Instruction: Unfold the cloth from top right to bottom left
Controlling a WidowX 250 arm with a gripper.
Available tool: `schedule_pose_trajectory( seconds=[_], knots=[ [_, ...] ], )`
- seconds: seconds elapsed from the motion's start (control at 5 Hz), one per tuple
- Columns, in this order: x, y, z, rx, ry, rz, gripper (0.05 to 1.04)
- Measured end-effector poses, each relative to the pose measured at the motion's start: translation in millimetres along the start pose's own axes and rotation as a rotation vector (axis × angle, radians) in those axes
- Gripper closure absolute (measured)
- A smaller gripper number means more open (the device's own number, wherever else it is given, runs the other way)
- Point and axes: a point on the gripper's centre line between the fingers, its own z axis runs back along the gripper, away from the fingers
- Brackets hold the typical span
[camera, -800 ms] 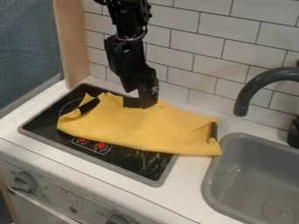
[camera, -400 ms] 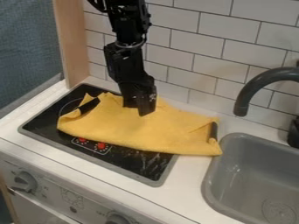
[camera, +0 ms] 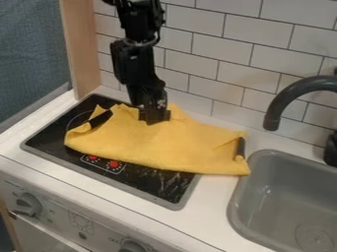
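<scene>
You had the yellow cloth (camera: pixel 151 147) lying directly below the jaws and out to both sides of them, mostly across the black cooktop (camera: pixel 154 184). Its right end reached past the cooktop onto the white counter (camera: pixel 197 219), close to the sink (camera: pixel 289 170). It was wide and creased, with raised, folded corners to the left of the jaws and a pointed corner far to their right. A dark patch (camera: pixel 101 118) showed by the left folds and another (camera: pixel 241 146) at the right end.

Your black gripper (camera: pixel 154 120) pointed down at the cloth's back edge, left of its middle, with the arm (camera: pixel 135 61) rising above it. You could not tell whether the jaws were open or closed, or whether they had any of the cloth between them.

In front of the jaws and slightly left, red-marked controls (camera: pixel 114 164) showed just beyond the cloth's front edge. Farther forward, below the counter, were a left knob (camera: pixel 27 203) and a right knob (camera: pixel 131 246). Well to the right of the jaws, the dark faucet (camera: pixel 280 101) curved over the sink. Behind them stood the white tiled wall (camera: pixel 211 59), and behind and to their left a wooden panel (camera: pixel 82 54), with blue-grey fabric (camera: pixel 33 49) beyond it.
</scene>
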Motion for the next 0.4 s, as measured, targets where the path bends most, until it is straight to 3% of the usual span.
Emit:
schedule_pose_trajectory(
  seconds=[0.2,0.4],
  knots=[
    [-4.8,-10.0,11.1,-0.034,0.001,-0.100,0.085],
    [-5.5,-16.3,5.5,-0.028,-0.015,-0.120,0.085]
  ],
)
